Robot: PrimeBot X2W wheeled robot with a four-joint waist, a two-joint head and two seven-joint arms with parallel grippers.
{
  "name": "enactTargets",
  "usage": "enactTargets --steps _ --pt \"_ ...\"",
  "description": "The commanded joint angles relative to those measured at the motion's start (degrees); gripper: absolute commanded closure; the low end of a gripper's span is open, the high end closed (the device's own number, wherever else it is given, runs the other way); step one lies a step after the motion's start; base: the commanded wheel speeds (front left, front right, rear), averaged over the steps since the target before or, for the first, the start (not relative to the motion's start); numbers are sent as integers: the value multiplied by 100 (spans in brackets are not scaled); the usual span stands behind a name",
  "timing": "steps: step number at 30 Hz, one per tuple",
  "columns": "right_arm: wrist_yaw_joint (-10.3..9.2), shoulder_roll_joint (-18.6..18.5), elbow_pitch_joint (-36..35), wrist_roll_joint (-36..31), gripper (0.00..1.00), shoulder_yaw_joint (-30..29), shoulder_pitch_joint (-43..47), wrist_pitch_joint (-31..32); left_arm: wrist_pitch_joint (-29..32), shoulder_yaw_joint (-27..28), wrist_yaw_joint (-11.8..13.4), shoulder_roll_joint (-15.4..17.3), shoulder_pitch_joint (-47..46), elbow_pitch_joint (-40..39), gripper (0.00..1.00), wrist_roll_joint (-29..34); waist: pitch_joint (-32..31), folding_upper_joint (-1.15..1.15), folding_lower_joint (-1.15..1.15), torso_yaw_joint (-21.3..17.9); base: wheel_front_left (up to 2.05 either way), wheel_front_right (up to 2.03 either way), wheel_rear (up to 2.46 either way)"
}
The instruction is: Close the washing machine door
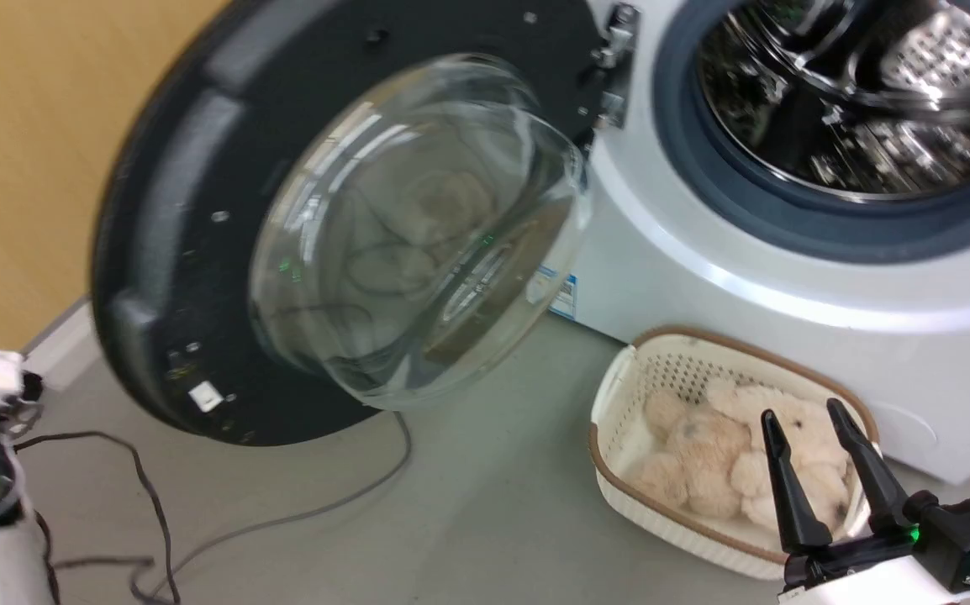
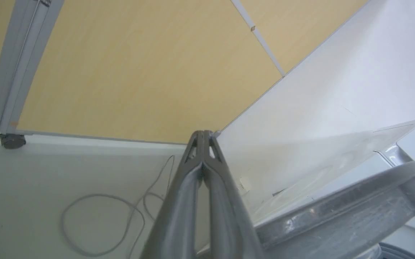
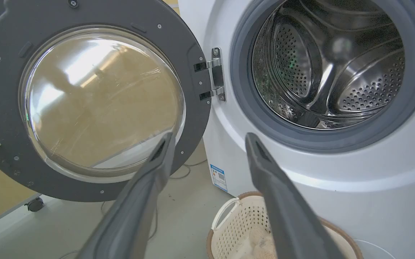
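Round, black-rimmed, glass-bowled washing machine door (image 1: 174, 252) stands wide open, hinged at the left of the big white steel-drummed washing machine (image 1: 703, 277). My left hand (image 2: 203, 133): fingers pressed together. My right hand (image 1: 800, 412): fingers apart.

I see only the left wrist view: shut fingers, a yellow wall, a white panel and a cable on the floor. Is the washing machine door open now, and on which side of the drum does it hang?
Observer: It is open. In the head view the washing machine door stands wide, on the left of the steel drum, with its black inner face and its glass bowl toward the camera.
Operator: Thank you. What is the right gripper doing?
Observer: The right gripper is open and holds nothing. It shows at the lower right of the head view, in front of a cream basket of plush toys that stands on the floor by the washing machine.
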Motion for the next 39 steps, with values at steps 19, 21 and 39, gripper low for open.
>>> enactTargets --steps 19,21,39 --pt "5 -8 -26 -28 0 -42 -162 -23 3412 260 -28 219 -267 1116 100 -2146 126 0 0 -410 0 0 0" --pt "5 24 -23 -26 0 -68 -135 -23 3698 181 -119 180 -99 963 100 -2246 61 0 0 -425 0 0 0" --pt "5 280 32 -6 0 -241 84 -23 5565 -1131 -38 -887 1851 -1538 100 -3109 -437 0 0 -1034 0 0 0"
